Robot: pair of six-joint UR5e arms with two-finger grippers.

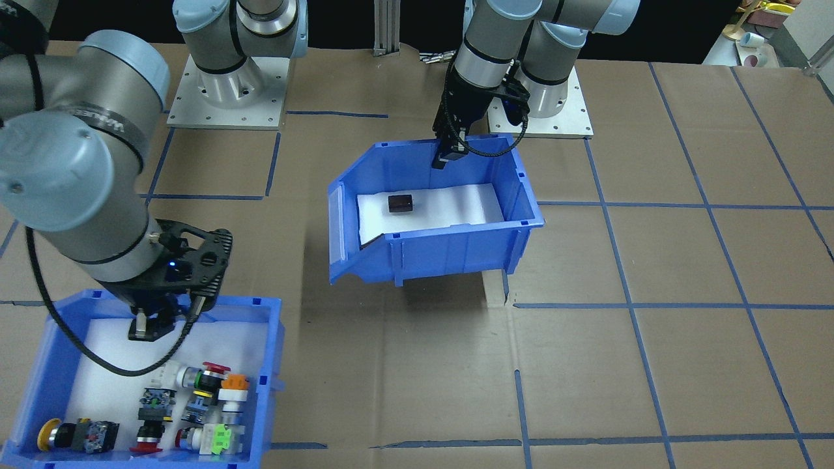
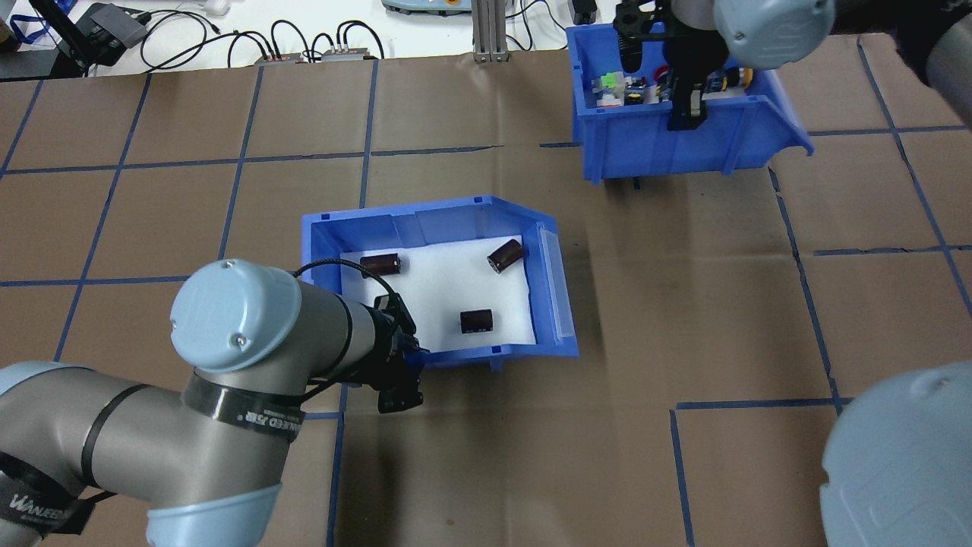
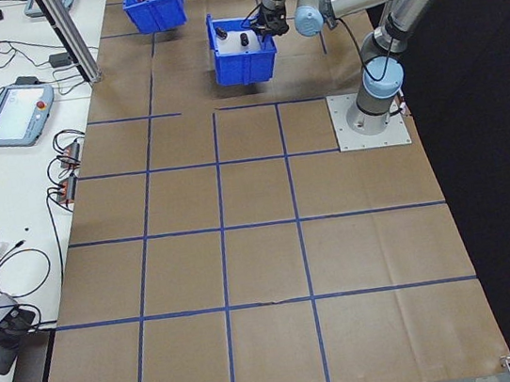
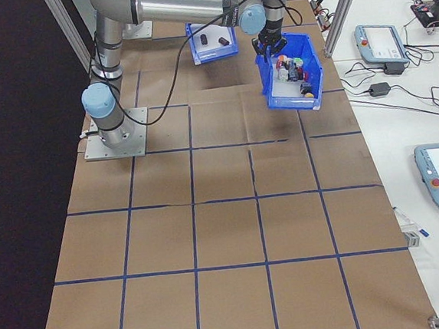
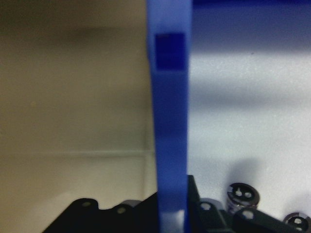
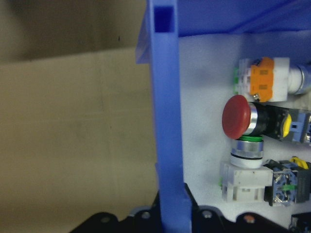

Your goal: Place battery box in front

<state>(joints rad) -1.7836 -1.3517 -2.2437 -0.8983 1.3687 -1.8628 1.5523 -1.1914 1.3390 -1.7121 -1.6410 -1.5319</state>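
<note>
Blue bins: you have two alike here; the battery box [image 2: 440, 281] is the one with a white liner and three dark cylinders [image 2: 477, 321], and the switch bin [image 2: 683, 137] with its coloured push-buttons [image 1: 208, 404] is the other.
Left hand: your left hand [image 2: 400, 374] is clamped on the battery box's near wall, one finger inside and one outside, as the left wrist view shows the blue wall running between them.
Battery box position: it hangs from that hand, tilted and clear of the counter [image 1: 651, 365], with a shadow beneath it in the front-facing view; the open front points away to the hand's right.
Right hand: your right hand [image 1: 151, 326] straddles the rear wall of the switch bin, and the right wrist view shows the wall between its fingers; it looks closed on the wall, and that bin appears to hang clear of the counter.
Step in hand: I judge you are mid-carry, box lifted and not yet set down.
Loose load: two cylinders lie beyond the hand toward the far wall, one nearer it; they may roll as the box tips.
Next move: you will need to bring the box to the front spot, level it, lower until the base rests flat, then let go.
Risk: a one-wall grip lets the box swing, so move slowly.
</note>
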